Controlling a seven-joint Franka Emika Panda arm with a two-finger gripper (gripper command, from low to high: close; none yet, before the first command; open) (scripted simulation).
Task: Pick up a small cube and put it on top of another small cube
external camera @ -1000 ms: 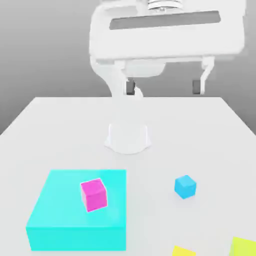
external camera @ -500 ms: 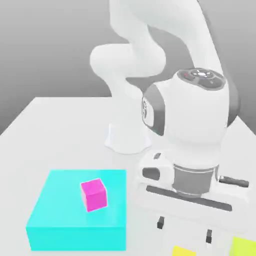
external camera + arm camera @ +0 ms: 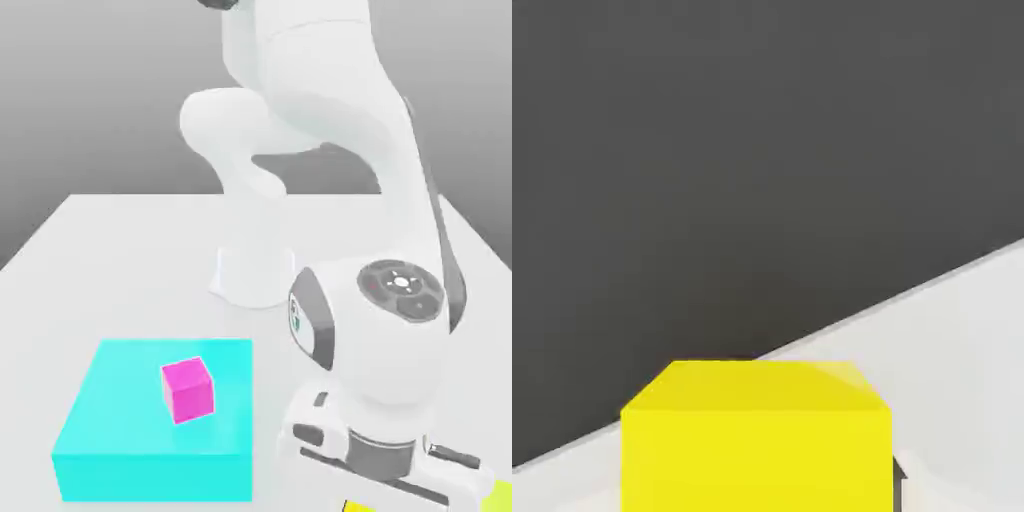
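Evidently, the pick is the step in hand, with the stacking yet to do. In the exterior view, the arm (image 3: 385, 345) reaches down low over the near part of the table (image 3: 330, 240), towards the exterior view's right. Just a sliver of the yellow cube (image 3: 357, 507) peeks out beneath it at the near edge, with the lime-yellow block (image 3: 497, 497) close by. Well apart, towards the exterior view's left, the magenta cube (image 3: 188, 392) sits on top of the flat cyan block (image 3: 110, 410), turned a little and with nothing on it.

In the hand view, the yellow cube is right at the gripper (image 3: 757, 486), which is closed on it; a bit of dark pad (image 3: 898, 487) lies against one side face. The grip looks square to the cube. Next, I judge, comes a straight lift, high enough to clear the cyan block, then a carry across to the magenta cube and a gentle lowering, centred and lined up with its turned top, before letting go.
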